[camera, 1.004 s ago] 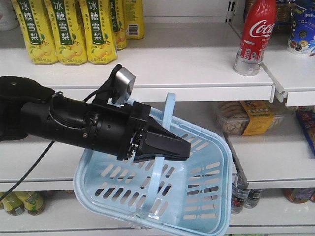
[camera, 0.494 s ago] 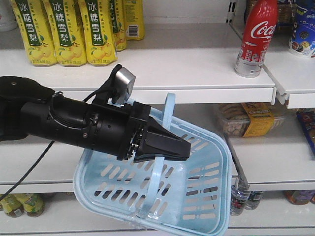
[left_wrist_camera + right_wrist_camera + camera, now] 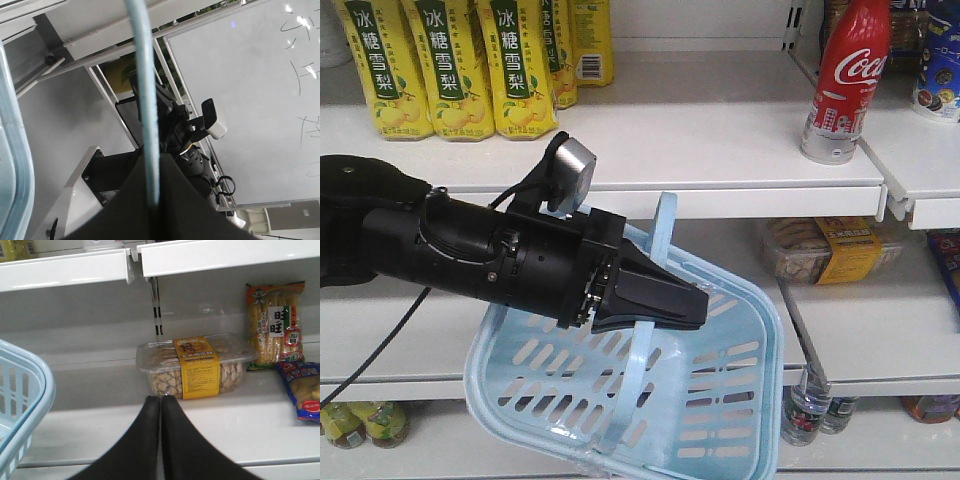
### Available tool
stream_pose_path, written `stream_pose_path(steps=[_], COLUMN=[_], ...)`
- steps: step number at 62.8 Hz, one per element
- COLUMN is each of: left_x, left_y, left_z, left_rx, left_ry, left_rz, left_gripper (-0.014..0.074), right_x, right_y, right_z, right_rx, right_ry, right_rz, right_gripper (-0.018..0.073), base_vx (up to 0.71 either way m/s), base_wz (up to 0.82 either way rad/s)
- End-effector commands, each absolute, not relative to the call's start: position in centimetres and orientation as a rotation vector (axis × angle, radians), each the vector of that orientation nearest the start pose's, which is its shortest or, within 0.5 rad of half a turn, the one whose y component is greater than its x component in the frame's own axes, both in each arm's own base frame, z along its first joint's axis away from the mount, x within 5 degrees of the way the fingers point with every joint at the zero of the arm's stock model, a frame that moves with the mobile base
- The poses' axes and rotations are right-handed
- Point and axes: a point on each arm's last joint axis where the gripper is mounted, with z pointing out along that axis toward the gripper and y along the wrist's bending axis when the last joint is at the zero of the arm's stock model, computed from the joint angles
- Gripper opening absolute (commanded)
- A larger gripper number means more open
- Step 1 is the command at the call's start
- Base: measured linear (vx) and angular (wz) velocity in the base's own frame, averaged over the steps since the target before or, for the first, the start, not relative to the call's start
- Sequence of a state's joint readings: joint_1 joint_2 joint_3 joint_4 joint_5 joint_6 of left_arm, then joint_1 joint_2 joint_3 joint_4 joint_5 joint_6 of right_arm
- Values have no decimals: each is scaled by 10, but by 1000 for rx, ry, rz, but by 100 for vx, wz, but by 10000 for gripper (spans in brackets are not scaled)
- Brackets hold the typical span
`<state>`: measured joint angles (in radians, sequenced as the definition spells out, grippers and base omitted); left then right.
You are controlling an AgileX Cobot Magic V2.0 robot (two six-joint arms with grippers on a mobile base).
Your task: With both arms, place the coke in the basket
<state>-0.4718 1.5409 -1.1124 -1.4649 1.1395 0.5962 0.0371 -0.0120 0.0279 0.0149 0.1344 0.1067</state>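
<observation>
Left tool (image 3: 695,308) grips basket (image 3: 720,390); coke (image 3: 850,75) near shelf (image 3: 720,130) edge

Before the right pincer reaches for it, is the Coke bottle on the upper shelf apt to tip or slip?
The Coke bottle is tall on a narrow base, so a push near its cap would probably tip it. Its round body would then likely roll along the shelf. The glossy red wrap may be slippery.
</observation>
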Motion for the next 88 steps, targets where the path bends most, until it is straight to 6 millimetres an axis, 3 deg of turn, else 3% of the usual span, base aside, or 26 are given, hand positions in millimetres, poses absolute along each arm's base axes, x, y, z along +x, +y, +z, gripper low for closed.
stream_pose_path(steps=[1,88], left_x=[227,227], left_y=[-211,-211], left_z=[349,349], left_rx=[499,499], left_ry=[2173,2173], left_rz=[-1940,-1940], left_gripper=[-7,-6], right_x=[56,56], right_y=[2,2], right_z=[195,195], right_rx=[54,54], right_ry=[1559,1559], right_rz=[116,116], right_gripper=[-4,-4], base_vx=[3,2], base_wz=[0,0])
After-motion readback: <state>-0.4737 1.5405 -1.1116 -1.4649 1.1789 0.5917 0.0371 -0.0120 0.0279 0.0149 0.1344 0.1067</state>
